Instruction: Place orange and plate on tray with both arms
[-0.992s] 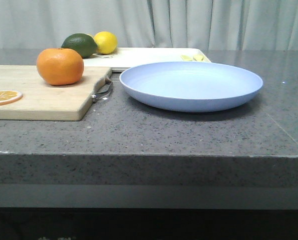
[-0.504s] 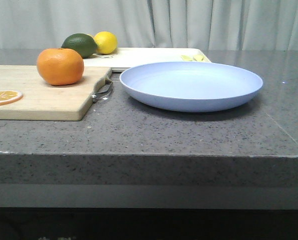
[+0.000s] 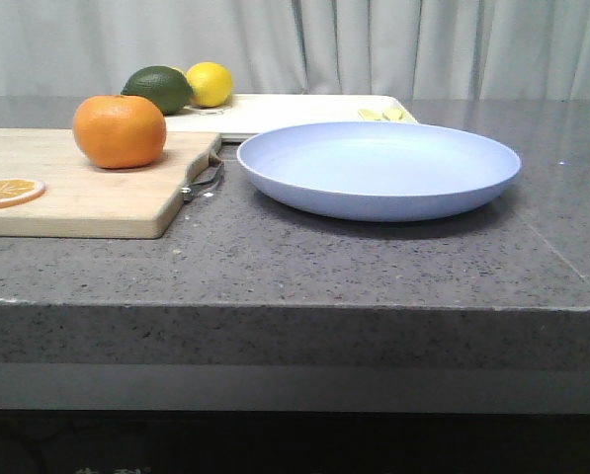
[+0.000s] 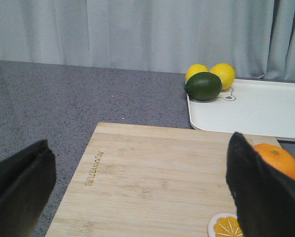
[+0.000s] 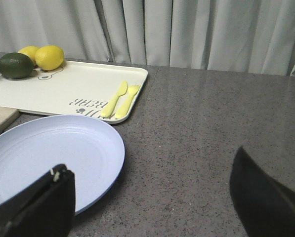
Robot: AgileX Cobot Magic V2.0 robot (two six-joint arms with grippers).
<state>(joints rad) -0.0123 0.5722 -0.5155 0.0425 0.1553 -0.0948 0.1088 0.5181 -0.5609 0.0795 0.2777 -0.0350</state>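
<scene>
The orange (image 3: 119, 130) rests on the far right part of a wooden cutting board (image 3: 77, 188). To its right the pale-blue plate (image 3: 379, 168) lies flat on the grey counter. Behind both lies the cream tray (image 3: 304, 111). Neither gripper shows in the front view. In the left wrist view my left gripper (image 4: 140, 197) hangs open over the board, and the orange (image 4: 278, 159) peeks out past one finger. My right gripper (image 5: 152, 205) is open above bare counter beside the plate (image 5: 48, 158), with the tray (image 5: 63, 89) beyond it. Both grippers hold nothing.
A green lime (image 3: 159, 89) and two lemons (image 3: 209, 83) sit on the tray's far left end. A yellow fork and knife (image 5: 120, 98) lie near its right end. An orange slice (image 3: 8, 192) lies on the board. The counter's front edge (image 3: 295, 308) is close.
</scene>
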